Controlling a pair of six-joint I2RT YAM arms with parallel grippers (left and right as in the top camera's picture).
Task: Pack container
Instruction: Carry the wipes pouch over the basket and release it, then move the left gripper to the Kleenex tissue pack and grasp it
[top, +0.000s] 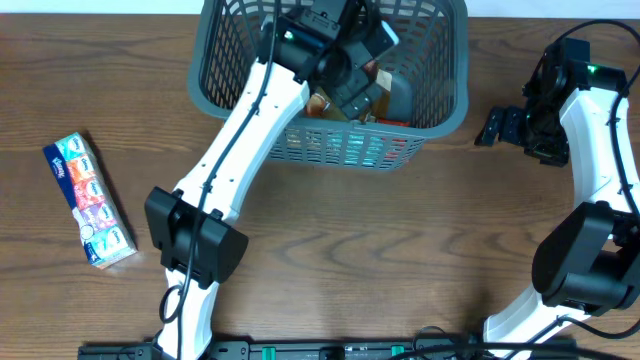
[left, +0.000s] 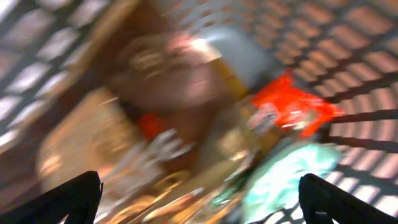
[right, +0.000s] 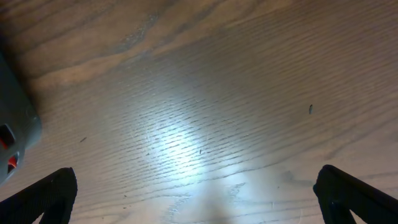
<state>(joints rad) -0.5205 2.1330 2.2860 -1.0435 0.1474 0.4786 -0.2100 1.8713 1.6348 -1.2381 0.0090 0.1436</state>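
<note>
The container is a large dark grey lattice basket at the back middle of the wooden table. My left gripper is inside it, over packed items. In the blurred left wrist view my left gripper is open and empty above brown packets, a red packet and a teal packet. A multicoloured tissue pack lies on the table at far left. My right gripper is open and empty just right of the container, over bare wood.
The container's corner shows at the left edge of the right wrist view. The left arm stretches from the front edge up over the container's front wall. The right arm curves along the table's right side.
</note>
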